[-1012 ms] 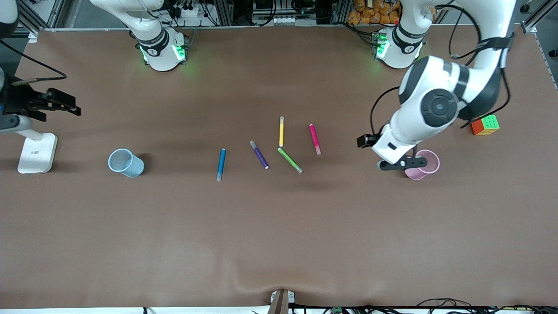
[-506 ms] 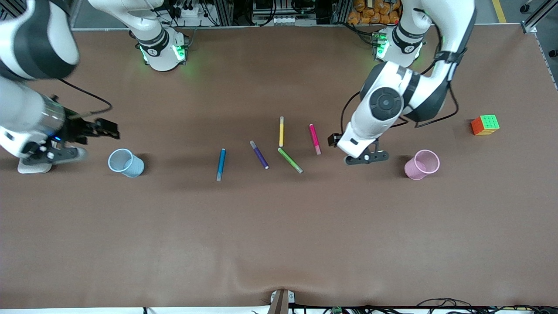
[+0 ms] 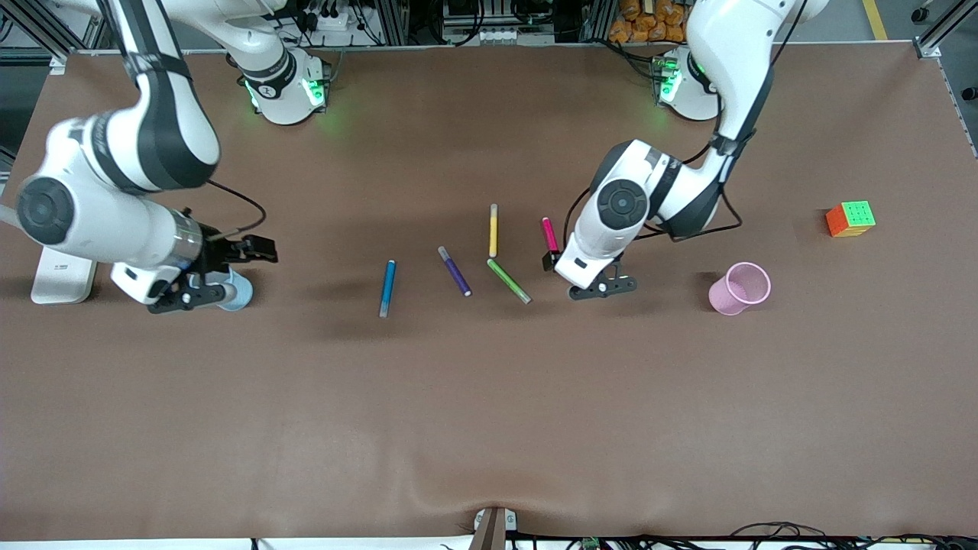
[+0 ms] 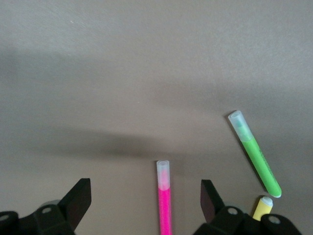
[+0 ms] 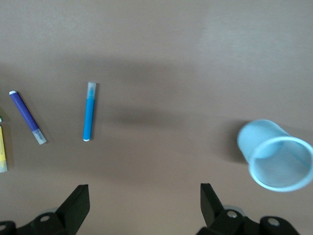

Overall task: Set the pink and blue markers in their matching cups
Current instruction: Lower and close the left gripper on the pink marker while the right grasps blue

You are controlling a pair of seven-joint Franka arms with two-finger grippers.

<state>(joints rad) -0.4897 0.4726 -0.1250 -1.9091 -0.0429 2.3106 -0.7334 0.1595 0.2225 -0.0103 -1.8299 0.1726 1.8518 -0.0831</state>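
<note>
Swinging in over the pens, the left gripper [image 3: 603, 289] has left the pink cup [image 3: 739, 288] and now hangs with fingers spread wide and empty over the pale end of the pink marker [image 3: 549, 234]. In the left wrist view that marker [image 4: 164, 198] runs up between the two fingertips [image 4: 78, 201], with the green marker [image 4: 255, 152] just to one side and the yellow marker [image 4: 262, 207] peeking in beside it. Good line-up, I'd say: a straight drop should put the fingers either side of the pink barrel, though the green one lies close enough to get nudged.

At the right arm's end of the table, the right gripper [image 3: 190, 296] has swept in from the table edge and now sits over the blue cup [image 3: 235, 291], fingers also released and holding nothing. Its wrist view shows the cup [image 5: 276, 155] upright near one finger, and the blue marker [image 5: 89, 111] well apart, with the purple marker [image 5: 26, 116] past it. The blue marker [image 3: 387, 287] lies flat, nearer the camera than the purple marker [image 3: 454, 270].

Neither marker is lifted yet; both cups look empty. Pink looks first in line.
</note>
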